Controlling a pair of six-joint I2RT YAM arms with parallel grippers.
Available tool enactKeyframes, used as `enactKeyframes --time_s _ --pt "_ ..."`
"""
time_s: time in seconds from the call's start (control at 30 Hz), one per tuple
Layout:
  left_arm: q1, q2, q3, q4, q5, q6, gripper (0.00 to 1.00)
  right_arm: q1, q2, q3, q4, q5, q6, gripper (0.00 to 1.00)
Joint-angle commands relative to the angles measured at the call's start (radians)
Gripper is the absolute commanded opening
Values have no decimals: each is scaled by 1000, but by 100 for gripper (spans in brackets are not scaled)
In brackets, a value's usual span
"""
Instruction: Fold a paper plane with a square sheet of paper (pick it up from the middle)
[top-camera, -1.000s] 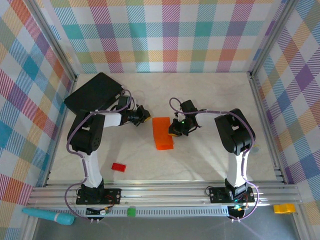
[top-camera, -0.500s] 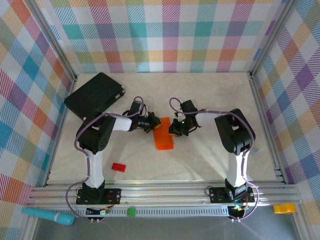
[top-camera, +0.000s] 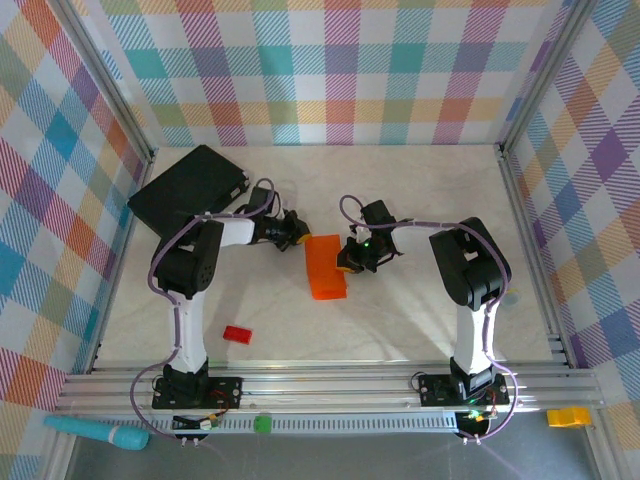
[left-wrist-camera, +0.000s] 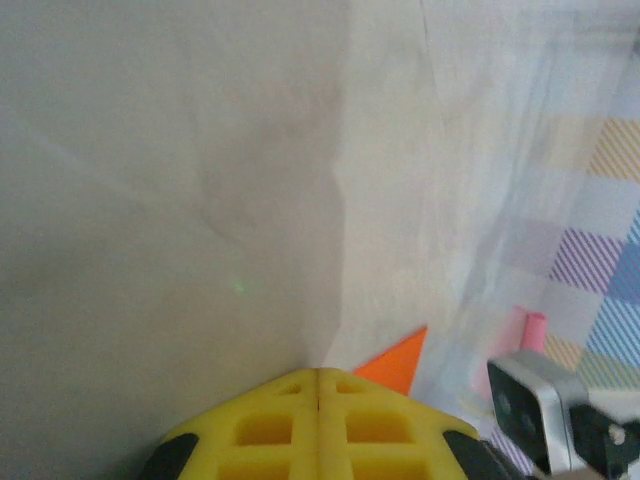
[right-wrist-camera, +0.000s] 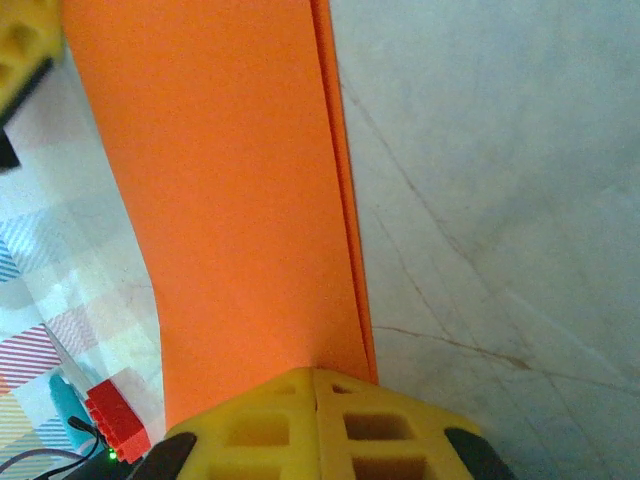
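The orange square sheet of paper (top-camera: 325, 270) lies flat on the table, doubled over into a long rectangle rather than a pointed paper plane. In the right wrist view the sheet (right-wrist-camera: 220, 180) shows its two layered edges along one side. My right gripper (top-camera: 346, 266) is shut, and its yellow fingertips (right-wrist-camera: 315, 371) press down on the sheet's right edge. My left gripper (top-camera: 299, 233) is shut too and sits just off the sheet's far left corner. Its tips (left-wrist-camera: 318, 372) rest near the table, with an orange corner (left-wrist-camera: 395, 362) beside them.
A black flat case (top-camera: 190, 188) lies at the back left, close to the left arm. A small red block (top-camera: 237, 335) sits near the front left and shows again (right-wrist-camera: 115, 420) in the right wrist view. Checked walls and metal rails enclose the table.
The left gripper swung in to the sheet's left edge, then drew back towards its far corner. The right gripper and the sheet have stayed put.
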Motion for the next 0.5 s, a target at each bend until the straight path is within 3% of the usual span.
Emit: enactKeyframes --time_s 0.0,0.2,0.47 --pt "21 -13 34 -89 -51 40 0 3 216 -134 -216 383 40 5" --pt "-16 -156 -80 -28 -46 -14 0 3 199 -158 -188 366 88 5" --pt "-165 -287 -276 85 -87 -155 0 3 184 -179 -174 365 114 5"
